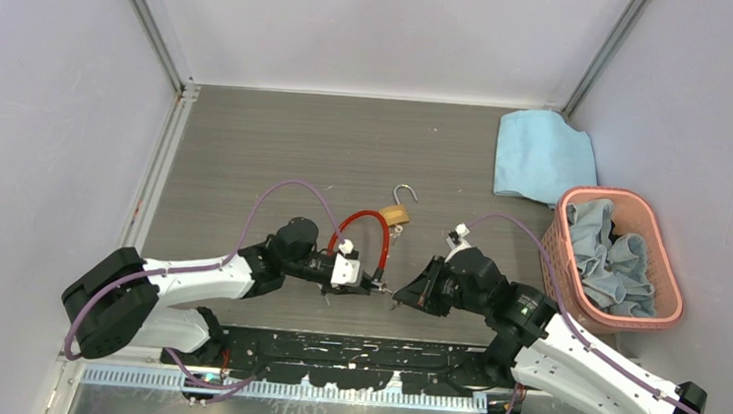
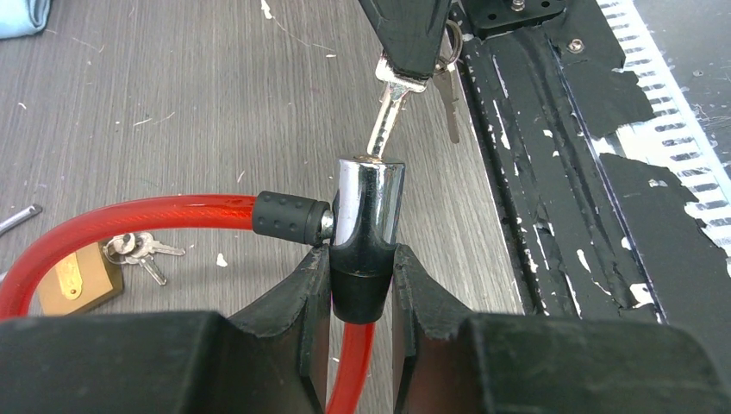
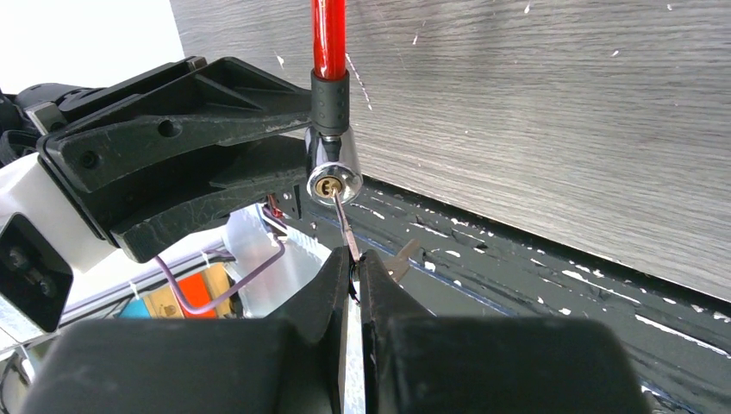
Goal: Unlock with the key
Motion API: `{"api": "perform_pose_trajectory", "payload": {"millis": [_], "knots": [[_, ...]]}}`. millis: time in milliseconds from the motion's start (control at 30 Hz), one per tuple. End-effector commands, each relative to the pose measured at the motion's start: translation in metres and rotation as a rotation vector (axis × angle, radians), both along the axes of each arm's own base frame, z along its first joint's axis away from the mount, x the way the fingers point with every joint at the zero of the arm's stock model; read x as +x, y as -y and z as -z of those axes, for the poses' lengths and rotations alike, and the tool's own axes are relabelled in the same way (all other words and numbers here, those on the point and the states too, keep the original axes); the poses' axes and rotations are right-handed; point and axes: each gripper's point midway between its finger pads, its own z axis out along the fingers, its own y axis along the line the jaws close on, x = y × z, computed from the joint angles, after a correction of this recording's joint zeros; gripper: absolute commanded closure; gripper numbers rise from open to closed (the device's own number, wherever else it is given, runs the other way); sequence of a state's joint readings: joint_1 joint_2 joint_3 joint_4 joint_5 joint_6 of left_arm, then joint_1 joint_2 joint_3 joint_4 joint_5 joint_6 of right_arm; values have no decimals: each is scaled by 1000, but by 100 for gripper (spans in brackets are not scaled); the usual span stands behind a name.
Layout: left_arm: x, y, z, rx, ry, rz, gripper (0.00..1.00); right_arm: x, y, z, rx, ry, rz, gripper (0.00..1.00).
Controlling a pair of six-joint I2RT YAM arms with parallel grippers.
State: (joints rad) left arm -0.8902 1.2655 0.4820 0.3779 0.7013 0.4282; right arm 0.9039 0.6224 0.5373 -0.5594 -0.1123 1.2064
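Note:
The red cable lock (image 1: 362, 217) loops over the table. My left gripper (image 2: 362, 259) is shut on the black collar just below its chrome head (image 2: 369, 203). The key (image 2: 388, 108), a thin silvery blade with a second key dangling beside it, is pinched in my right gripper (image 3: 355, 259), which is shut on it. In the right wrist view the key (image 3: 345, 224) slants up with its tip at the brass keyhole (image 3: 326, 185); how deep it sits I cannot tell. From above, the two grippers meet near the table's front edge, left gripper (image 1: 368, 284) and right gripper (image 1: 397, 296).
A brass padlock (image 1: 397, 214) with its shackle swung open lies behind the cable loop, and another small bunch of keys (image 2: 138, 250) lies next to it. A blue cloth (image 1: 539, 156) and a pink basket (image 1: 667, 290) of cloths sit at the right. The black base rail (image 2: 552, 172) runs close by.

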Motion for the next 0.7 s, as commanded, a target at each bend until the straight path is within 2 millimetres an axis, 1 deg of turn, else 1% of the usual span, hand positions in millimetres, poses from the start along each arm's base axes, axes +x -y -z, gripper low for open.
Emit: {"api": "perform_pose_trajectory", "payload": {"millis": [0, 100, 333, 667], "knots": [[1, 9, -31, -111, 100, 44, 100, 6, -1, -6, 3, 39, 6, 99], [0, 10, -31, -108, 96, 45, 100, 6, -3, -6, 5, 40, -1, 99], [1, 12, -28, -98, 89, 48, 100, 6, -5, -17, 22, 64, -15, 99], [0, 15, -23, -87, 81, 53, 100, 7, -7, -21, 34, 75, -23, 99]]}}
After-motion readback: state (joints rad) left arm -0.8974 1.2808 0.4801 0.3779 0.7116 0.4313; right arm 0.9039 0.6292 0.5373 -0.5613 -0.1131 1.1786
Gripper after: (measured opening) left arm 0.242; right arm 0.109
